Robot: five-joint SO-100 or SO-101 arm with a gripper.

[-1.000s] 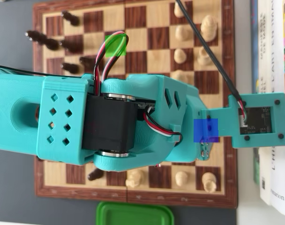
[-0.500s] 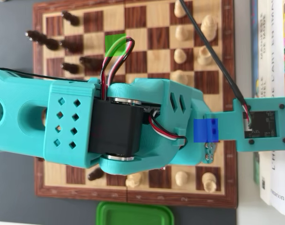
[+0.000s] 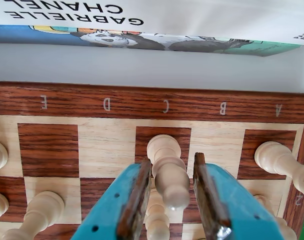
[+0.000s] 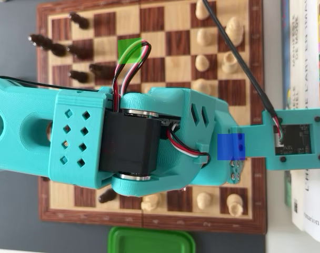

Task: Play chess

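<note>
In the wrist view my gripper (image 3: 172, 161) straddles a white chess piece (image 3: 169, 175) that stands on a dark square in the C file of the wooden chessboard (image 3: 107, 145). The jaws are open. The left pad (image 3: 139, 195) is at the piece's side, and a thin gap shows between the piece and the right pad (image 3: 208, 195). In the overhead view the teal arm (image 4: 149, 142) covers the middle of the board (image 4: 149, 220) and hides the gripper. Dark pieces (image 4: 78, 51) stand at the left and white pieces (image 4: 202, 63) at the right.
Other white pieces stand close around the jaws in the wrist view: one at the right (image 3: 277, 157), one at the left (image 3: 42, 205), one just below (image 3: 157, 222). Books lie beyond the board's edge (image 3: 92, 15) (image 4: 307, 52). A green box (image 4: 151, 240) sits by the board's bottom edge.
</note>
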